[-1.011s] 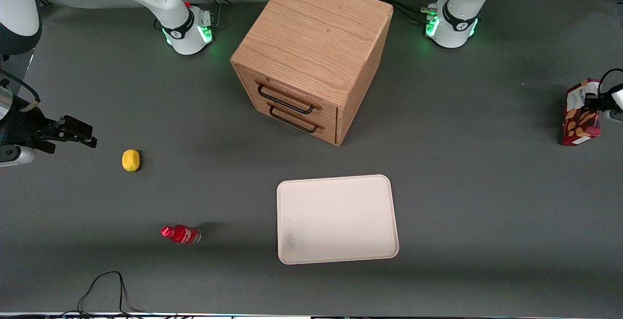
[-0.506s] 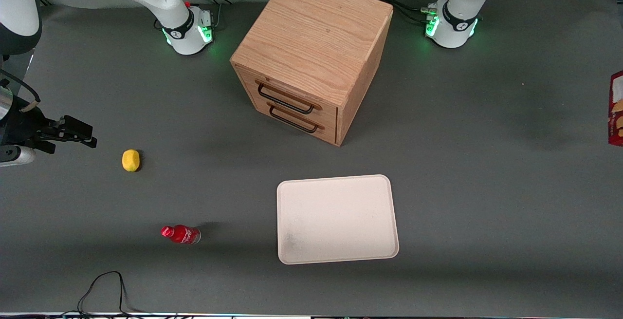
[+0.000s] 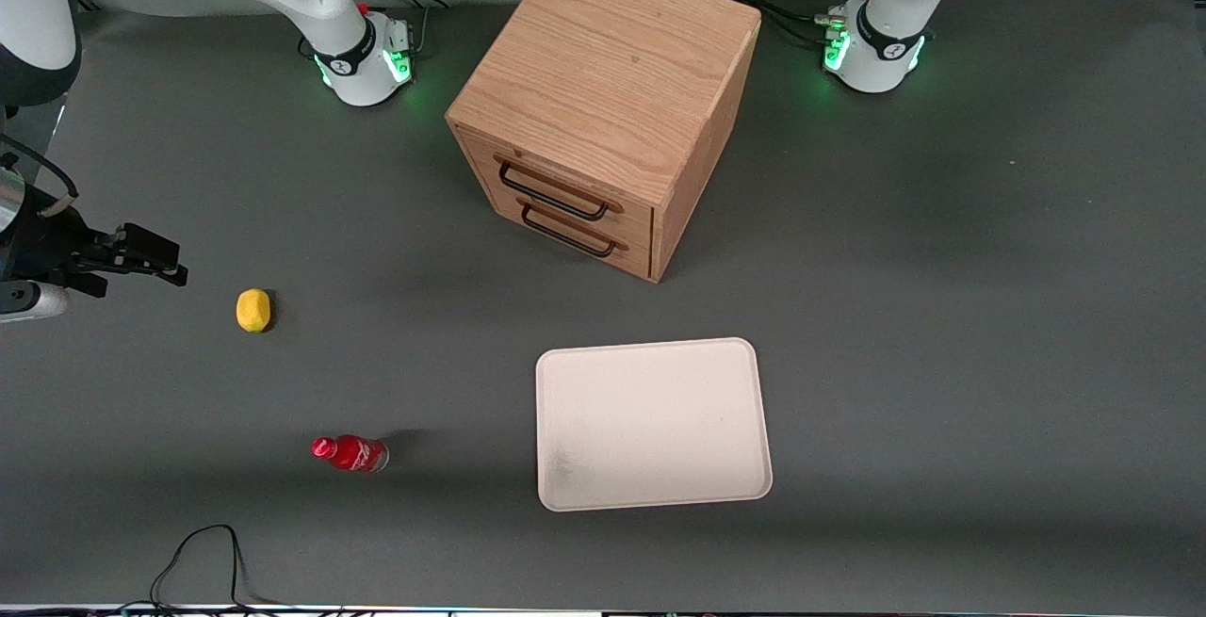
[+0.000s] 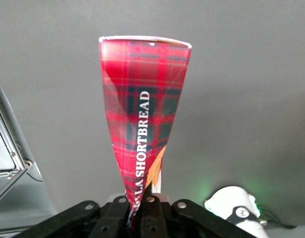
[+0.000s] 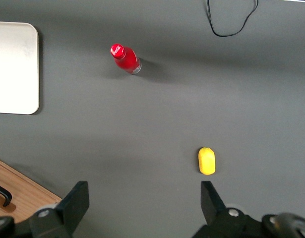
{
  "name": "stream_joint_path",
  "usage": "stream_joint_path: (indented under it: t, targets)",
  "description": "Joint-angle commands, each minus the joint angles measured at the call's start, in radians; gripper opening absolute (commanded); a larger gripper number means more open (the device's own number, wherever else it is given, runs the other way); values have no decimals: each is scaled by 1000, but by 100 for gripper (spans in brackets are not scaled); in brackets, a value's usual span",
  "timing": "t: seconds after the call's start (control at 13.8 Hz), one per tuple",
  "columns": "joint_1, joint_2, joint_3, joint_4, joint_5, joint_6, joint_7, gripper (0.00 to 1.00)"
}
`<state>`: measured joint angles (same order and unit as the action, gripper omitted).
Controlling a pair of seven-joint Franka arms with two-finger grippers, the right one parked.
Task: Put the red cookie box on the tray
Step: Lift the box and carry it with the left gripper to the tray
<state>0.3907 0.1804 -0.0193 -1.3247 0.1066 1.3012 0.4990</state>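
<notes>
The claw (image 4: 141,208) is clamped on one end of the box (image 4: 145,106), whose long axis runs straight out from the fingers, free end held clear above the grey desk (image 4: 251,99). Both are out of the front view, probably off its right edge, toward the working arm's end. The tray (image 3: 653,424) lies bare at lower centre of that view, nearer the camera than the cabinet (image 3: 603,108). So the carry must run from the claw toward the tray, sideways to the desk's middle.
</notes>
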Motion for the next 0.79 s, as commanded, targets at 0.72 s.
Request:
stream_joint_path:
  t: [0.72]
  targets:
    - [-403, 360, -230, 347, -140, 22, -977, 0]
